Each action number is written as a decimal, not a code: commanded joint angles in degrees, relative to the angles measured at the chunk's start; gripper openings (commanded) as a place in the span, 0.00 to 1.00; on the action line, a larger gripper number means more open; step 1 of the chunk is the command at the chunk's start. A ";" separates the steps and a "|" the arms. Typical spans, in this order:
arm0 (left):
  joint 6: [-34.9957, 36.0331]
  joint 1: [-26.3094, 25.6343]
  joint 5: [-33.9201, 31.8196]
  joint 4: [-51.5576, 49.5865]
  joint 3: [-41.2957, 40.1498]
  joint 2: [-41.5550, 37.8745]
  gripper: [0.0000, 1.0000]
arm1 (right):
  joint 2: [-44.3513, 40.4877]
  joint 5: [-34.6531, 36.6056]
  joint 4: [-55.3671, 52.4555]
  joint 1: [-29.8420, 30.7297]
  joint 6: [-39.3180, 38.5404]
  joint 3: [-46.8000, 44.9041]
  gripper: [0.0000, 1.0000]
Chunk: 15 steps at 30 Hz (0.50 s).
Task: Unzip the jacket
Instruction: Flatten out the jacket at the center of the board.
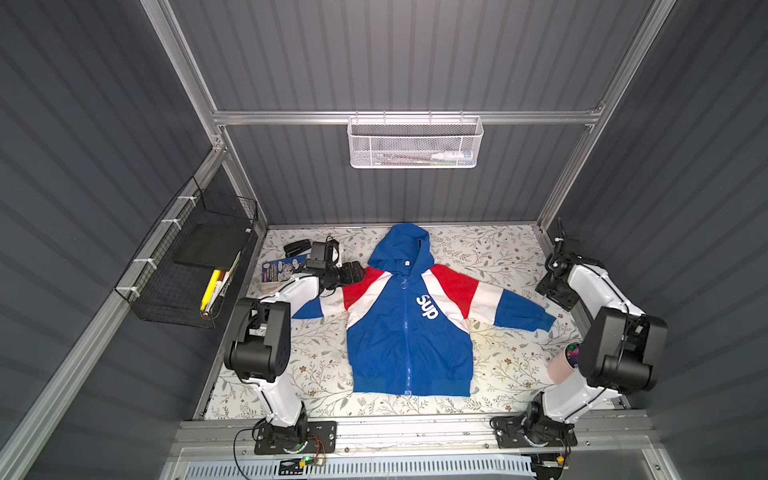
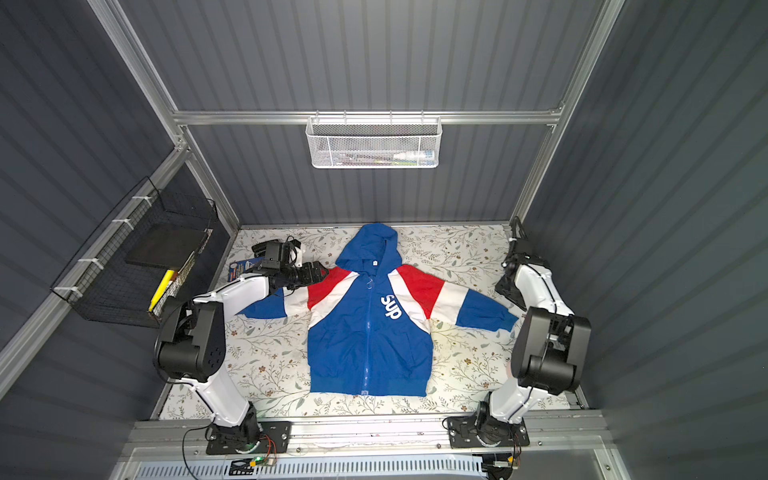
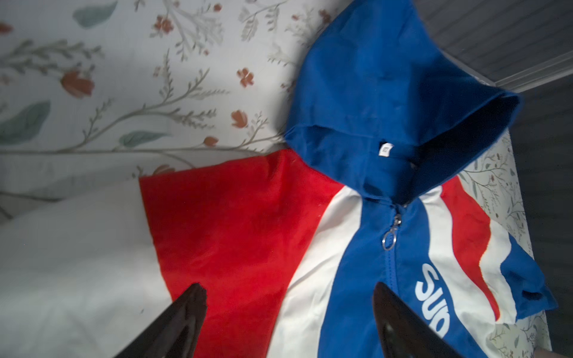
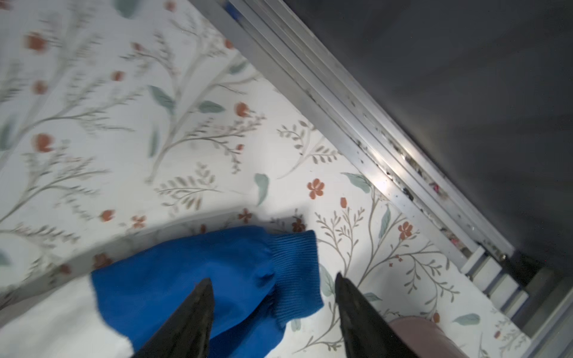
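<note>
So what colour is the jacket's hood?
Royal blue; the left wrist view shows the hood best.

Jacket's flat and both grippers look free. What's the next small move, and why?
Probably slide the left gripper across to the ring pull at the collar and close on it. The jacket lies flat, zipped right up, and the left jaws stand open over the red shoulder panel, near the pull. The right gripper is open out by the sleeve cuff, far from the pull.
</note>
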 commanded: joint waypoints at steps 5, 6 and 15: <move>1.45 -7.42 4.34 1.18 4.19 3.46 0.80 | -6.34 -17.08 12.94 16.33 1.68 -4.58 0.61; 0.84 -8.11 4.87 1.85 4.47 4.26 0.79 | -5.81 -21.50 15.60 17.57 2.99 -5.01 0.60; -2.70 -9.01 7.05 5.03 9.07 11.00 0.62 | 7.89 -34.07 21.54 28.65 6.20 6.33 0.47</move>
